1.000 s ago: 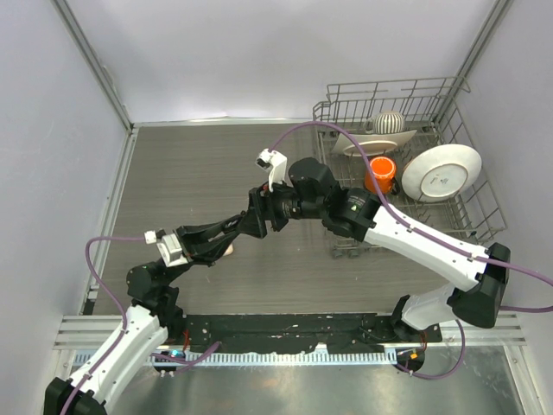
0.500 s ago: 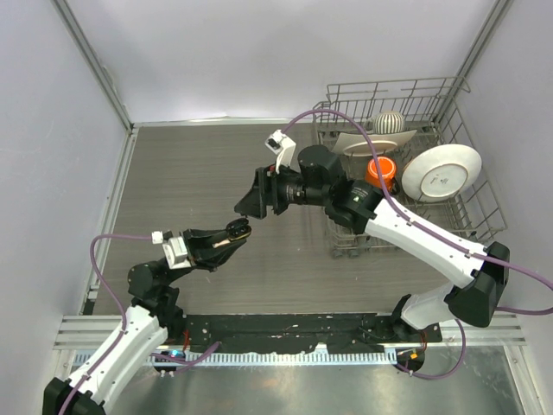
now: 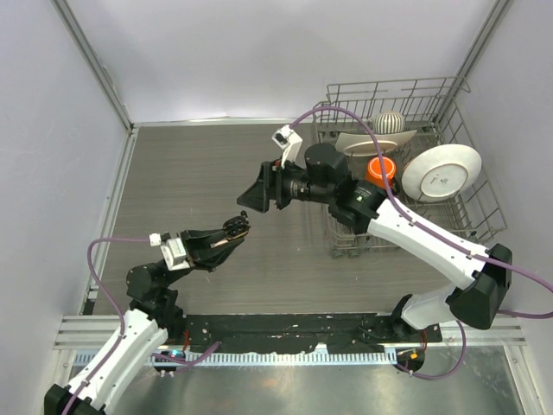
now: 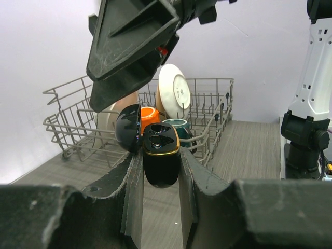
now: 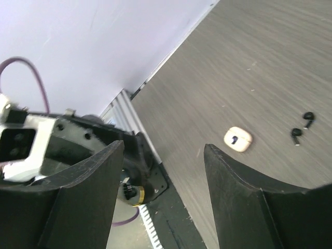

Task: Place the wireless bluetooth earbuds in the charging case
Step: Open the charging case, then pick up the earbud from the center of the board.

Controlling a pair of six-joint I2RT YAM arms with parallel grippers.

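My left gripper (image 4: 161, 158) is shut on a black charging case (image 4: 161, 155) with a gold rim, held in the air. Its lid (image 4: 127, 130) hangs open to the left and its sockets look empty. In the top view that gripper (image 3: 238, 228) hovers over the middle of the table. My right gripper (image 3: 246, 201) hangs just behind and above it, open with nothing between its fingers (image 4: 129, 46). Through the right wrist view, two black earbuds (image 5: 302, 126) lie on the table beside a small cream-white case (image 5: 238, 139), below my right gripper (image 5: 163, 148). The white earbuds are out of view.
A wire dish rack (image 3: 471, 220) stands at the back right with a white plate (image 3: 441, 170), an orange cup (image 3: 380, 171) and a striped bowl (image 3: 389, 121). Grey walls close in the table on three sides. The left arm's base (image 5: 78, 150) lies near the front edge.
The two grippers were together a second ago and now stand apart. My right gripper has lifted back and away; my left has drawn slightly towards the front left, still holding the black case.
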